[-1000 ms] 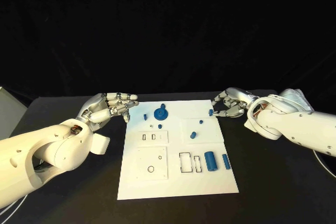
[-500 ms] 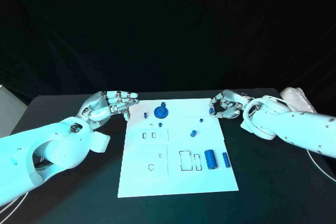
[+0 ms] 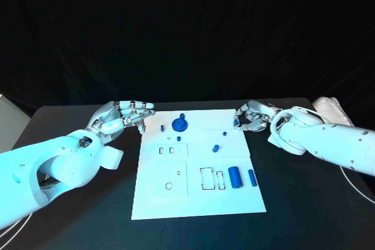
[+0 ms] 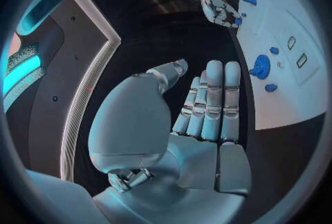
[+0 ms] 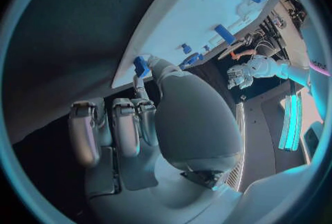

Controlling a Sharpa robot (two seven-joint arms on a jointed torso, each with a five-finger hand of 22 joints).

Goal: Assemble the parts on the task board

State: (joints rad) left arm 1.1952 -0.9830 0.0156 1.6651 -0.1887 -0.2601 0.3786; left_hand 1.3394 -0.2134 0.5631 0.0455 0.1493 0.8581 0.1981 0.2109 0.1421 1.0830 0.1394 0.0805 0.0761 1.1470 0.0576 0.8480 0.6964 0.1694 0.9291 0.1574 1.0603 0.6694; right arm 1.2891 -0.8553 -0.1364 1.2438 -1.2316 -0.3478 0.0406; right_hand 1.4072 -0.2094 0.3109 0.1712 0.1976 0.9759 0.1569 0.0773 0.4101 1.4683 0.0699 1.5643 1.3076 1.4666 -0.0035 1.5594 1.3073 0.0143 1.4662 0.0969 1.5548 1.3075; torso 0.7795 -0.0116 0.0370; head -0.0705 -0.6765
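On the black table (image 3: 78, 217), the task board (image 3: 197, 196) lies between the empty spread left hand (image 3: 121, 117) and the right hand (image 3: 251, 117) pinching a blue part (image 3: 236, 121).

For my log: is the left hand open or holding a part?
Open. The left hand shows straight fingers and a bare palm, beside the task board, not on it.

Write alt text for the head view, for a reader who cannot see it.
A white task board with small blue parts lies on a black table. The right hand pinches a blue part at the board's far right corner; the left hand hovers open at its far left corner.
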